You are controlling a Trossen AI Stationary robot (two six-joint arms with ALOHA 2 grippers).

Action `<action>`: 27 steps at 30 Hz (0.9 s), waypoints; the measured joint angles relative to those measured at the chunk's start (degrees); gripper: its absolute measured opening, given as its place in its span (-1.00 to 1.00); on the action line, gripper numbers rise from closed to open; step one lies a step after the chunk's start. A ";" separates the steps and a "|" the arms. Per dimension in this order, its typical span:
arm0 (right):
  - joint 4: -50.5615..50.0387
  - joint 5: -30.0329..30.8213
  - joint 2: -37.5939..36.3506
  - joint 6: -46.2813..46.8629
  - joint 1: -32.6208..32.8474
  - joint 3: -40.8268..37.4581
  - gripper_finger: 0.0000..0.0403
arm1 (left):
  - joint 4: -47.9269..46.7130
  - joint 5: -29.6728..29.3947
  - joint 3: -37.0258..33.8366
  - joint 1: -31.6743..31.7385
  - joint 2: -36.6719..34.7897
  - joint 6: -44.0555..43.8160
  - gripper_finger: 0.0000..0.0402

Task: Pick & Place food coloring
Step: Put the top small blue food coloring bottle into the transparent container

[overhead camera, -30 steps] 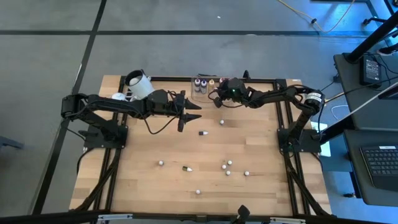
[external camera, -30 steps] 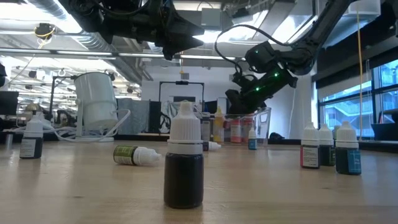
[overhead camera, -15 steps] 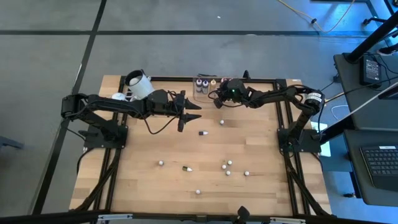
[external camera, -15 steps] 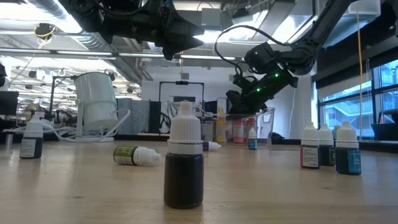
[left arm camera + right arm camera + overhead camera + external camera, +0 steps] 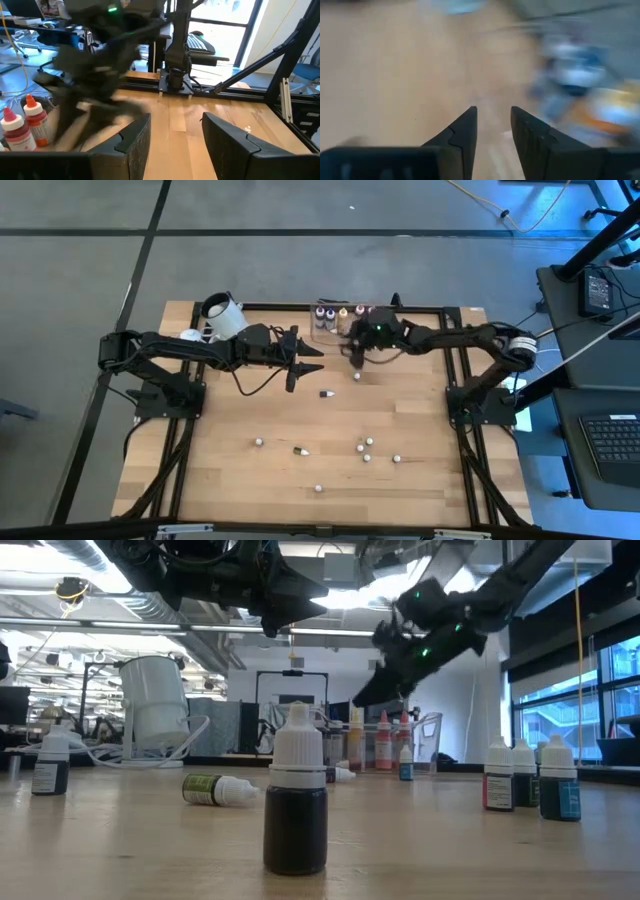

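Observation:
Tiny food coloring bottles stand or lie about the wooden table: a lying one (image 5: 325, 393), one (image 5: 357, 376) near my right gripper, and several toward the near edge (image 5: 366, 450). More stand upright in the clear tub (image 5: 338, 315) at the far edge. In the low view a dark bottle (image 5: 296, 805) stands close up. My right gripper (image 5: 352, 357) (image 5: 492, 125) hangs open in the air just in front of the tub, holding nothing. My left gripper (image 5: 306, 369) (image 5: 172, 132) hovers open to the left of it, above the table.
A white cylindrical cup (image 5: 222, 315) lies at the far left of the table by the left arm. A black frame rail (image 5: 440, 308) runs along the far edge. Bare wood (image 5: 220, 420) lies left of centre. Three bottles (image 5: 520, 780) stand at the right in the low view.
My right gripper has drawn back quickly from over the tub toward the near edge and risen, now slanting down toward the table; its views are blurred by the motion. The left arm has kept still and no bottle on the table has moved.

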 joint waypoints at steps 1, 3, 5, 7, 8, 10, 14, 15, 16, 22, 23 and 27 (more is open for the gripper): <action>-1.98 -2.91 -1.06 -0.81 0.90 0.00 -0.40 | 0.02 -0.01 0.00 0.00 0.00 -0.01 -0.14; -7.07 -6.24 -2.88 -1.53 2.49 0.00 -0.40 | 0.00 0.01 0.00 0.00 0.00 0.00 -0.14; -11.89 -7.24 -3.76 -1.45 3.92 -0.02 -0.40 | 0.02 0.01 0.00 0.00 0.00 0.02 -0.14; -16.35 -7.62 -3.96 -1.22 5.26 -0.04 -0.40 | 0.02 0.01 0.00 0.02 0.00 -0.01 -0.13; -18.17 -7.79 -3.89 -1.22 5.85 -0.04 -0.40 | 0.02 0.01 0.00 0.01 0.00 0.02 -0.13; -21.03 -7.98 -3.42 -1.25 6.87 -0.04 -0.40 | 0.02 0.01 0.00 0.01 0.00 -0.01 -0.12; -22.26 -7.45 -2.80 -1.25 8.88 -0.15 -0.40 | 0.02 0.01 0.00 0.00 0.00 -0.01 -0.12; -21.60 -6.56 -2.83 -1.26 9.61 -0.13 -0.40 | 0.02 0.01 -0.02 0.00 0.00 0.02 -0.12; -21.22 -5.27 -2.85 -1.25 10.31 -0.13 -0.40 | 0.02 0.01 -0.02 0.02 0.00 0.01 -0.12; -21.72 5.33 -2.85 0.00 12.82 -0.13 -0.39 | 0.02 0.01 -0.02 0.01 0.00 0.01 -0.14; -21.75 5.37 -2.85 -0.04 13.03 -0.13 -0.39 | 0.02 0.01 -0.02 0.02 0.00 0.01 -0.14; -22.02 5.28 -2.85 -0.42 14.01 -0.13 -0.26 | 0.02 0.01 -0.02 0.02 0.00 0.02 -0.12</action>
